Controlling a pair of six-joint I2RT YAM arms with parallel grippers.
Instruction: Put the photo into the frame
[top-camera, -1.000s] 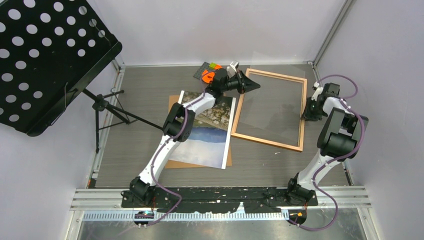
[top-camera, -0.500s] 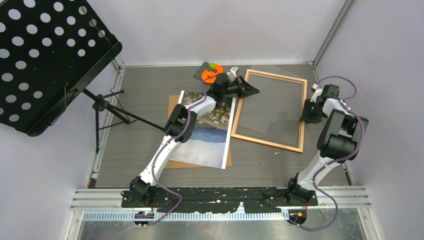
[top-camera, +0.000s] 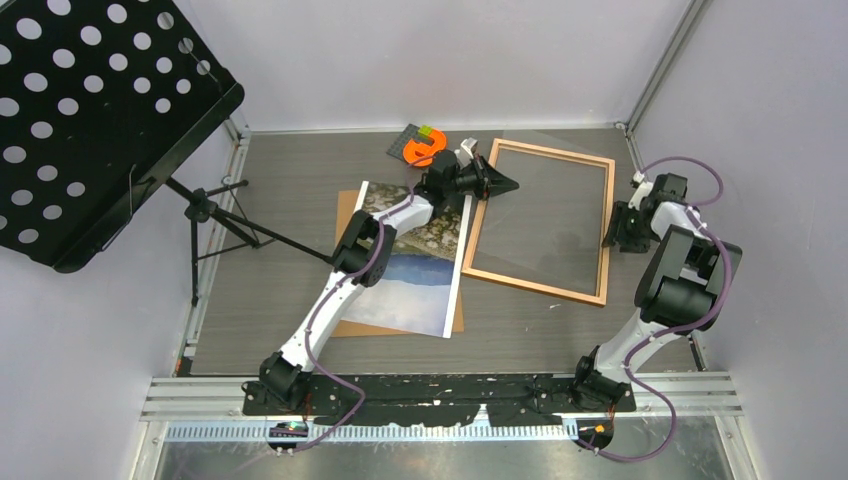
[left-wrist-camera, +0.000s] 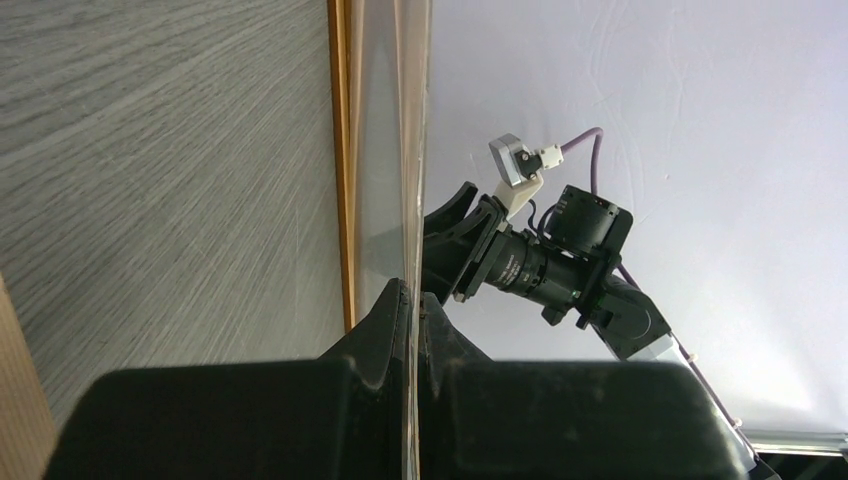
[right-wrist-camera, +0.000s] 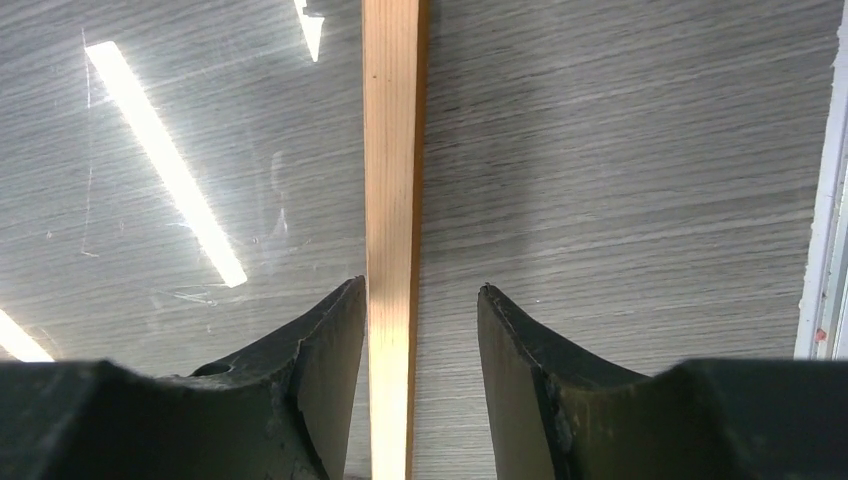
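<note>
**A:** Entry one: where is the photo?

**B:** I log a large rectangular landscape paper print (top-camera: 415, 280), face up on a plain brown backing board (top-camera: 346, 208), mid-left on the grey bench (top-camera: 280, 200). Its long axis runs from near edge to far edge. It lies just left of the thin light-wood rectangular frame (top-camera: 545, 150).

**A:** And the pincers?

**B:** My left pincer (top-camera: 505, 184) is closed on the clear transparent sheet (top-camera: 550, 215) at the frame's far-left corner, and it is the one nearer the print. My right pincer (right-wrist-camera: 420, 290) has its jaws apart astride the frame's right rail, gripping nothing.

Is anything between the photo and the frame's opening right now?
Yes: the clear sheet lies over the frame opening, pinched at its left edge by the left gripper, whose arm crosses above the photo.
</note>
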